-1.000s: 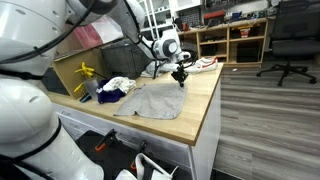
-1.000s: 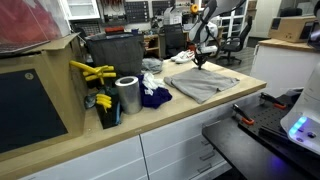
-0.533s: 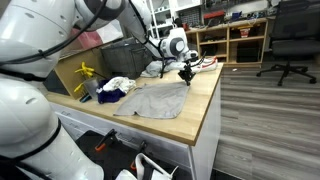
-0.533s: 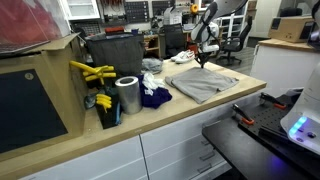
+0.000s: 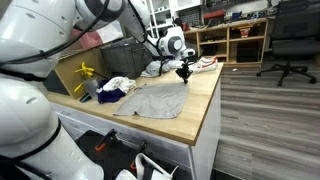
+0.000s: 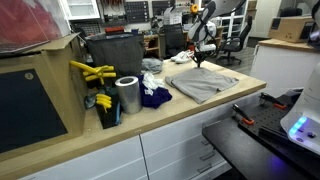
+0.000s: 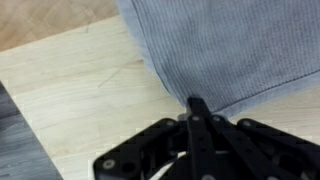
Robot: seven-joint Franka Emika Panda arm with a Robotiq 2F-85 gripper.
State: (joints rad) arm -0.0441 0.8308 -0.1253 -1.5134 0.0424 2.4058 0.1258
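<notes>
The pale wooden surface (image 5: 205,105) carries a grey cloth (image 5: 155,100), spread nearly flat and taking up much of the open top in both exterior views. At its left side sits a heap of white and dark-blue clothes (image 5: 115,88), just beside the grey cloth's edge. The single arm reaches down over the end of the surface farthest from the heap, and the tool (image 5: 183,73) hangs at the back right corner of the grey cloth. In the wrist view the tool (image 7: 195,108) comes in from the bottom, its fingers pressed together with no gap, meeting right on that corner, which they appear to pinch. From the tool, the whole body of the grey cloth (image 7: 230,50) spreads away ahead and to one side, bare wood lying on the other. The cloth's long axis runs from this corner back toward the heap.
</notes>
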